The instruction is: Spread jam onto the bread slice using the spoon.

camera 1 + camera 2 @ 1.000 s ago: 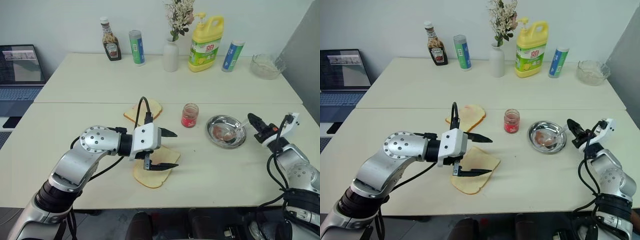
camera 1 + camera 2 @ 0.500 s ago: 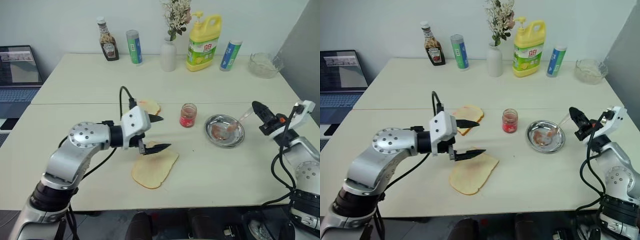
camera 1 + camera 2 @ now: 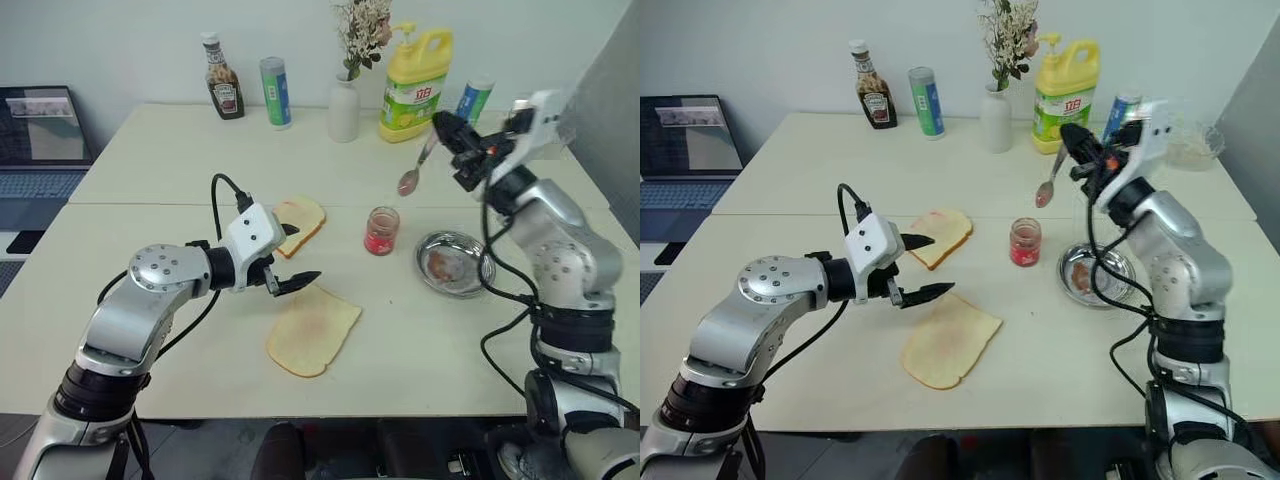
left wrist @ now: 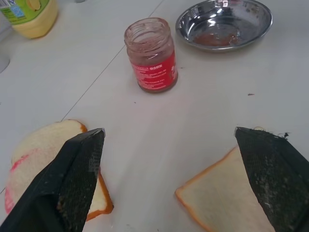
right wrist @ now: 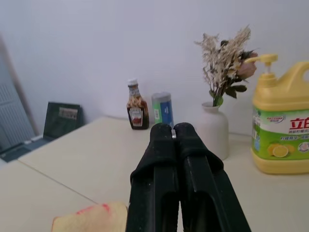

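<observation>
The bread slice (image 3: 312, 330) lies flat near the table's front, pale with a faint pink smear. My left gripper (image 3: 300, 256) hovers open just behind it, one finger over the smaller slice (image 3: 302, 217), nothing between its fingers. Ahead of that gripper stand the open jam jar (image 4: 151, 55) and the steel dish (image 4: 224, 24). My right gripper (image 3: 446, 128) is raised above and behind the jar, shut on the spoon (image 3: 408, 182). The spoon hangs down and leftward, with its bowl in the air above the jar (image 3: 380, 230).
Along the back edge stand a brown sauce bottle (image 3: 223, 90), a blue can (image 3: 273, 92), a white vase (image 3: 344, 110), a yellow detergent jug (image 3: 415, 85) and a second can (image 3: 475, 98). A laptop (image 3: 40, 130) sits far left. The dish (image 3: 455, 265) holds jam residue.
My right arm rose and swung left, carrying the spoon from the dish to high above the jar. My left gripper drew back off the large slice toward the smaller one, staying open.
</observation>
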`<state>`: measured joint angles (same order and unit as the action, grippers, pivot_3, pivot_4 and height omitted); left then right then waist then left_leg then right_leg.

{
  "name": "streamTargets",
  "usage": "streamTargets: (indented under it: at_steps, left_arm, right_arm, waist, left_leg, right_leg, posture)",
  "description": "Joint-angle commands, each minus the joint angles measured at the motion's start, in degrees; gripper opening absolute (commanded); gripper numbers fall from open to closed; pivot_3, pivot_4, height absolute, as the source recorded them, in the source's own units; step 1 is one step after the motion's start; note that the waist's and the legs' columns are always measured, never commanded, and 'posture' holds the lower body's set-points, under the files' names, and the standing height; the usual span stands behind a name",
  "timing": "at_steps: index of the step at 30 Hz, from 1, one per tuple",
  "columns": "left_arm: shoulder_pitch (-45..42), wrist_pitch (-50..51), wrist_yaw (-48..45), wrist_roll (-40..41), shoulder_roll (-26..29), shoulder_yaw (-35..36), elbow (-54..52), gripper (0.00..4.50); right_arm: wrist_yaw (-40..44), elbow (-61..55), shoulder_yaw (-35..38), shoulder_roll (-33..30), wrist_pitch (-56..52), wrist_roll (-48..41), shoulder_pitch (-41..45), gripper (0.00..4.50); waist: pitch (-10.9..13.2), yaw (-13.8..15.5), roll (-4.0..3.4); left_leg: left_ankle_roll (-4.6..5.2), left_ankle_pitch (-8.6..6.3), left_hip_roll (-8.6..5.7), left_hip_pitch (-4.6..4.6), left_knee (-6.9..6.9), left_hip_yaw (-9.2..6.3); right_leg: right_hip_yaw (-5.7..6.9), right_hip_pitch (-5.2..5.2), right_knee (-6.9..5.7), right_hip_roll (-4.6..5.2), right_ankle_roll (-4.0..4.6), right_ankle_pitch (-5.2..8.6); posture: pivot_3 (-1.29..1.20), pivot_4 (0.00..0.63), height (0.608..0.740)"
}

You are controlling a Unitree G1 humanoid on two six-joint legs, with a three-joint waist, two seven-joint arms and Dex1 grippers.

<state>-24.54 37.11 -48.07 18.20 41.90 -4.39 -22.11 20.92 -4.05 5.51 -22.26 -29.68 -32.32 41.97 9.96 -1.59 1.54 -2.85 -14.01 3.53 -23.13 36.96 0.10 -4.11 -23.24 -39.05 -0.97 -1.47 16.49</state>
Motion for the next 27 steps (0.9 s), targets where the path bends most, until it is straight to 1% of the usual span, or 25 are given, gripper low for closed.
streamTargets:
  at_steps: [1,6,10,14,27]
  left_arm:
    - [-1.27,1.00,0.39,1.40,-0.40,0.79,-2.18,4.50]
    - [-1.76,1.74,0.37,1.67,-0.47,0.59,-2.96,4.50]
    - [-2.17,2.08,0.42,1.74,-0.91,0.07,-3.29,4.50]
    - [-2.61,1.97,0.44,1.49,-1.40,-0.58,-3.22,4.50]
    - [-2.74,1.80,0.56,1.47,-2.23,-1.35,-3.29,4.50]
  right_arm:
    - [3.25,1.40,-2.58,0.19,5.84,4.97,1.19,0.02]
    - [6.35,4.22,-5.36,0.55,11.78,10.29,0.75,0.02]
    - [8.32,5.20,-6.63,0.89,13.79,12.63,-0.01,0.02]
    - [9.44,5.92,-7.52,1.70,14.79,14.22,-1.05,0.02]
    - [12.83,8.84,-11.59,1.00,25.18,23.89,-3.85,0.02]
  waist:
    - [0.00,-0.03,0.00]
    - [0.00,-0.11,0.00]
    - [0.00,-0.13,0.00]
    - [0.00,-0.11,0.00]
    - [0.00,-0.17,0.00]
  left_leg:
    - [0.00,0.00,0.00,0.00,0.00,0.00]
    - [0.00,0.00,0.03,0.01,-0.01,-0.02]
    - [0.00,0.00,0.03,0.02,0.00,-0.01]
    - [0.00,0.00,0.02,0.01,0.00,-0.02]
    - [-0.01,0.00,0.02,0.03,0.01,-0.02]
  right_leg:
    - [0.00,0.00,0.00,0.00,0.00,0.00]
    - [0.02,-0.04,-0.06,-0.02,0.01,0.00]
    - [0.02,-0.04,-0.08,-0.02,0.01,0.00]
    - [0.02,-0.04,-0.08,-0.01,0.01,-0.01]
    - [0.02,-0.04,-0.09,-0.01,0.01,-0.01]
  posture:
    - [0.00,0.150,0.740]
    - [0.00,0.150,0.740]
    - [0.00,0.150,0.740]
    - [0.00,0.150,0.740]
    - [0.00,0.150,0.740]
